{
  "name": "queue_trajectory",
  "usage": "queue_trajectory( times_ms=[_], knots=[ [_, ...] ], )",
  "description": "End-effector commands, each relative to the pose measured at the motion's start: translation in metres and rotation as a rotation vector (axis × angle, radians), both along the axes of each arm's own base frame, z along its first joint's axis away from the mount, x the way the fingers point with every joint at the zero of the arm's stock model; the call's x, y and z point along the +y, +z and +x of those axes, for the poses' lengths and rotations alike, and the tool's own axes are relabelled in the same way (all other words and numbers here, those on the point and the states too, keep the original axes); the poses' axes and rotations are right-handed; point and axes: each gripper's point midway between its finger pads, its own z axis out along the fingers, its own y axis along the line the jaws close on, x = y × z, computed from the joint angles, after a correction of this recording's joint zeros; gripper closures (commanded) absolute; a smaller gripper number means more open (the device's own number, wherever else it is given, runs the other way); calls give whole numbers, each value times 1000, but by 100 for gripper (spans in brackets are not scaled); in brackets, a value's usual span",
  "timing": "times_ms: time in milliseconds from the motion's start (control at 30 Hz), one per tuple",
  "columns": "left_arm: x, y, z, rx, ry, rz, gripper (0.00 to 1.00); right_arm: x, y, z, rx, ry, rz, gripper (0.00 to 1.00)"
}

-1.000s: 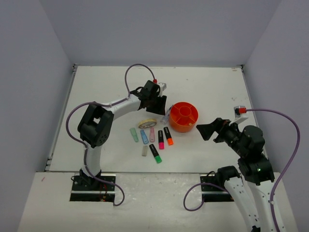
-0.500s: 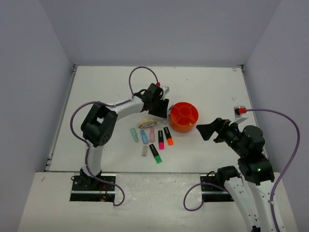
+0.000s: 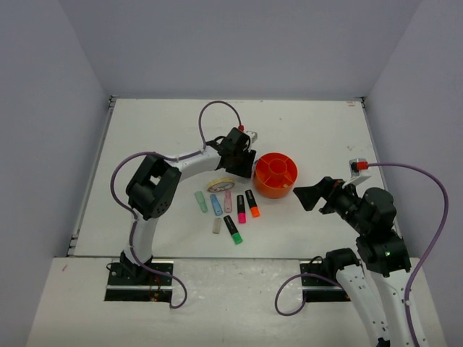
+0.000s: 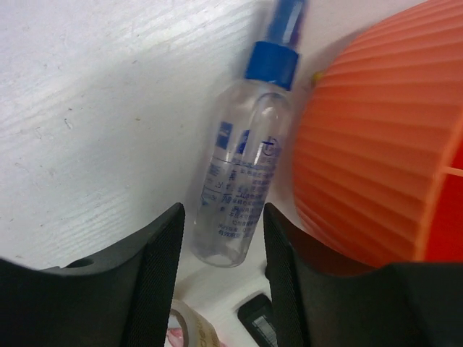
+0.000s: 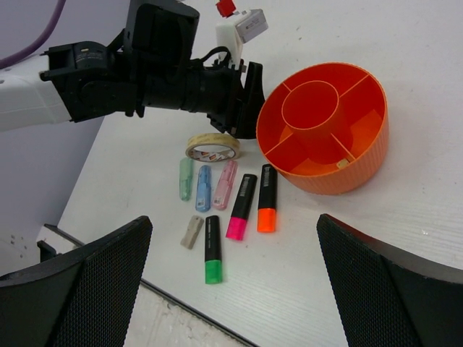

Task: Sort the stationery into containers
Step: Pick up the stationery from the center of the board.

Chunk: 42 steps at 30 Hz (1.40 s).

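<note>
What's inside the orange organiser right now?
Organiser: no markers in the visible compartments, only a small pale speck in one outer compartment. Central cup: its bottom is hidden, as is the floor behind the near wall.

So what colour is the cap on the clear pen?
Blue cap, best in the left wrist view.

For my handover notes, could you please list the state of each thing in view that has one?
clear pen: lying flat, blue cap on
left gripper: open, astride the clear pen
right gripper: open, empty
orange organiser: upright
tape roll: standing on its edge
markers: lying flat, unsorted
</note>
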Motion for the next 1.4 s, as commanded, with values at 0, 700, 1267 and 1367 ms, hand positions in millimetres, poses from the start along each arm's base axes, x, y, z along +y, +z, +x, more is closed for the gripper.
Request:
queue_trajectory(
  times_ms=[0, 700, 1267, 1367],
  knots=[
    [18, -19, 11, -17, 72, 106, 51, 6, 1, 0, -8, 35, 9, 1],
    [50, 6, 31, -124, 200, 237, 100, 9, 1, 2, -12, 46, 24, 1],
    [33, 145, 24, -379, 235, -180, 100, 14, 12, 2, -38, 68, 61, 1],
    [26, 174, 5, -415, 160, -297, 100, 18, 21, 5, -48, 80, 80, 1]
  ],
)
